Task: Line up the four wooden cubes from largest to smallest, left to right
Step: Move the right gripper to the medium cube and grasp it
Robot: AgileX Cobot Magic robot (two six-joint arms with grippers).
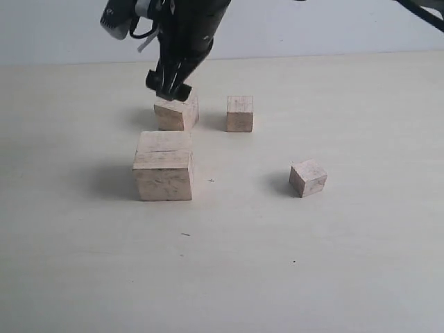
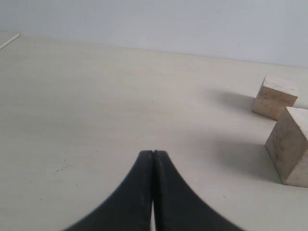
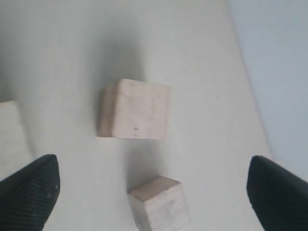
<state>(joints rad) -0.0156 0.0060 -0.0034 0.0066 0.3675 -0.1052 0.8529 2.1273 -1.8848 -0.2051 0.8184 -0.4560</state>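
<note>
Four pale wooden cubes stand on the table. The largest cube (image 1: 164, 166), with a crack line across its top, is front left. The second cube (image 1: 177, 114) is behind it, the third cube (image 1: 240, 114) to that one's right, and the smallest cube (image 1: 308, 178), turned at an angle, front right. My left gripper (image 1: 168, 89) (image 2: 153, 153) is shut on nothing and hangs above the table. Its wrist view shows two cubes (image 2: 274, 96) (image 2: 291, 147) off to one side. My right gripper (image 3: 153, 168) is open, high above the second and third cubes.
The pale tabletop (image 1: 333, 263) runs back to a light wall (image 1: 312, 28). A bit of the right arm (image 1: 424, 15) shows at the top right corner of the exterior view. Another cube's edge (image 3: 7, 120) shows at the border of the right wrist view.
</note>
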